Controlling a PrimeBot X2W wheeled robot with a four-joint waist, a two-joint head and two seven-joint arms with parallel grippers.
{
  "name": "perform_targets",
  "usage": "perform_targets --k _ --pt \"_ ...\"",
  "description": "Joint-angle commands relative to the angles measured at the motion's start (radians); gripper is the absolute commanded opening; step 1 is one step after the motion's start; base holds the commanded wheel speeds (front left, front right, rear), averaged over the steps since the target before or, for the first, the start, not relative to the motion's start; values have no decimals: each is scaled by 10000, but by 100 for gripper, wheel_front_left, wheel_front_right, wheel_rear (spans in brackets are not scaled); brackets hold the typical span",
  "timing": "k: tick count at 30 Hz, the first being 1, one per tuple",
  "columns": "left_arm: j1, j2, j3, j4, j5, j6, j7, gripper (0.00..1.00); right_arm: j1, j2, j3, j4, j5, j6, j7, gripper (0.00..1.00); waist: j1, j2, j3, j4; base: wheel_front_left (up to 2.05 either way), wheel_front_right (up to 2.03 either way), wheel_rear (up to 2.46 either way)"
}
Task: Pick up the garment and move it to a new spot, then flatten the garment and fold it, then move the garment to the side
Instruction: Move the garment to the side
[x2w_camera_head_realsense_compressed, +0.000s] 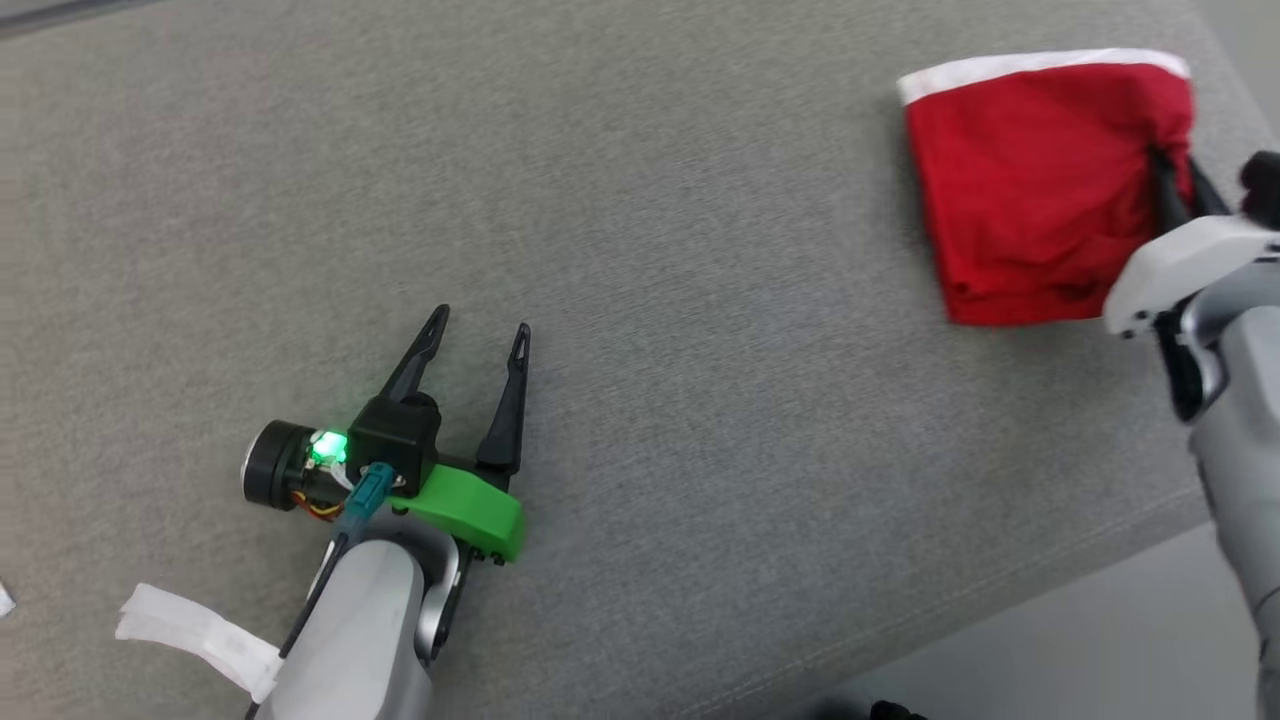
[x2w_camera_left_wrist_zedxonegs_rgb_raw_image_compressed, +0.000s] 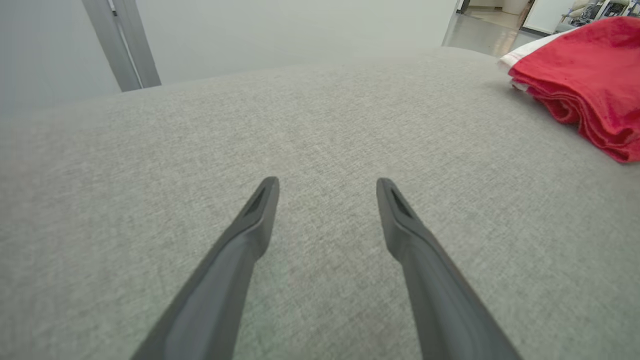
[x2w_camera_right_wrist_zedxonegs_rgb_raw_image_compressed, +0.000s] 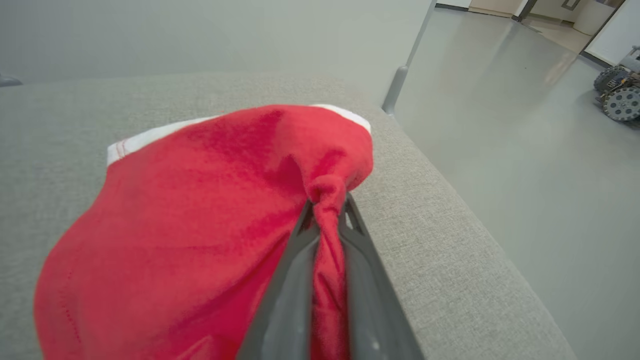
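- Pointing across the grey fabric-covered worktop (x2w_camera_head_realsense_compressed: 700, 250) nearest the robot, the left gripper (x2w_camera_head_realsense_compressed: 481, 321) has its fingers spread wide and holds nothing.
- Farther off, by the worktop's right edge, the right gripper (x2w_camera_head_realsense_compressed: 1175, 165) pinches a bunched corner of the folded red garment (x2w_camera_head_realsense_compressed: 1030, 180).
- The garment looks soft and light and will likely sag or unfold. Gripping through all layers seems safest.
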Motion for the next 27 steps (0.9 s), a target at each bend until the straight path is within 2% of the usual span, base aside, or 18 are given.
perform_targets --k 1,8,9,10,11,15,18,24,25,27 --pt "-235 59 32 -109 142 -51 -3 100 -299 -349 -454 297 -258 -15 -2 0 0 -1 1282 1498 0 0 0" --pt "-194 30 119 -375 167 -59 4 100 -780 -1892 -3107 1434 -1998 -16 -2 0 0 -1 1466 2182 0 0 0" --pt "-162 43 147 -386 171 -60 4 100 -816 -2001 -3600 1473 -2288 -15 -2 6 0 -1 1464 2213 0 0 0" --pt "-138 51 170 -391 169 -59 6 100 -838 -2065 -4045 1445 -2486 -15 -2 58 0 -1 1460 2232 0 0 0" --pt "-111 52 189 -389 163 -62 6 100 -823 -2114 -4553 1374 -2770 -15 -2 100 0 -1 1441 2249 0 0 0" --pt "9 65 241 -356 143 -28 14 100 -630 -1853 -5994 840 -3894 -15 -2 100 0 -1 1266 2257 0 0 0" --pt "97 60 268 -416 66 71 14 100 -723 -1290 -6413 37 -4388 -15 -2 100 0 -1 1059 2256 0 0 0" --pt "255 20 323 -579 -140 291 5 100 -390 37 -5223 -1846 -3860 -15 -2 100 0 -1 489 2380 0 0 0" --pt "324 18 357 -614 -257 372 2 100 -24 409 -4635 -2447 -3371 -15 -2 100 0 -1 250 2477 0 0 0" --pt "437 16 378 -608 -379 473 0 100 452 671 -4061 -3006 -2784 -16 -2 100 0 -1 -3 2609 0 0 0"
